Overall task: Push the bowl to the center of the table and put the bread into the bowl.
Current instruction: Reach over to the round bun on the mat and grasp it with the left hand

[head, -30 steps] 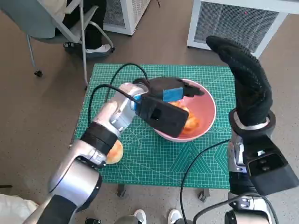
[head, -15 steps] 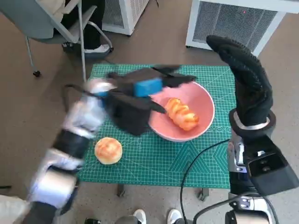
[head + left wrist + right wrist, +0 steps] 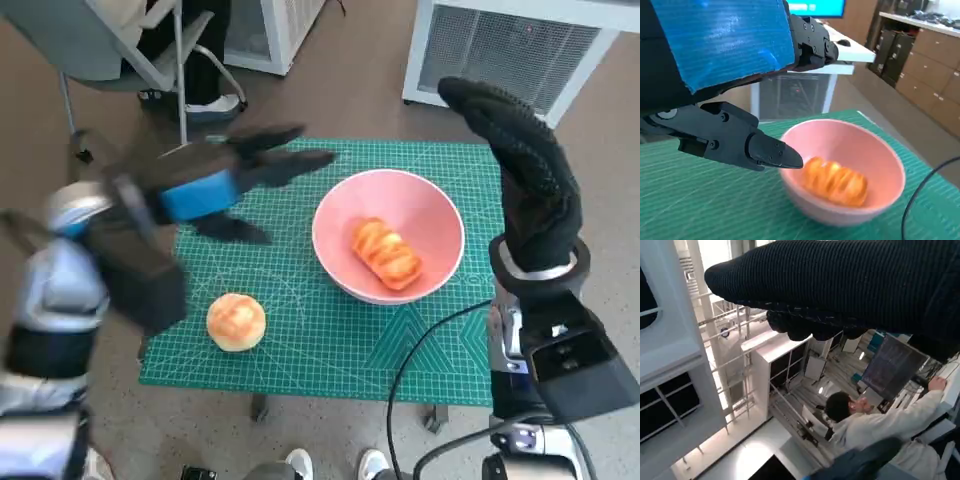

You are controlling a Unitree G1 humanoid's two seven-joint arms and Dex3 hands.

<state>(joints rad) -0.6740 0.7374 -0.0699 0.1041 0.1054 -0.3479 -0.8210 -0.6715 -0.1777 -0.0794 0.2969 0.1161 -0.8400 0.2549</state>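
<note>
A pink bowl (image 3: 440,262) (image 3: 885,162) stands on the green mat a little right of the middle, with a twisted orange bread roll (image 3: 385,251) (image 3: 836,181) lying in it. A round bun (image 3: 236,321) lies on the mat near the front left corner. My left hand (image 3: 225,182) (image 3: 735,75) hovers blurred above the mat's left side, fingers spread and holding nothing, well clear of the bowl. My gloved right hand (image 3: 528,170) (image 3: 850,290) is raised upright past the mat's right edge, empty, fingers held together and curled forward.
The green cutting mat (image 3: 330,340) covers the small table. A chair (image 3: 110,50) and a person's feet are at the back left, white cabinets (image 3: 500,40) at the back. A black cable (image 3: 420,350) hangs over the front edge. A person sits in the right wrist view.
My left hand has pulled out of the bowl and swung left and back, leaving the twisted roll inside. The bowl and bun have stayed put. The right hand has not moved.
</note>
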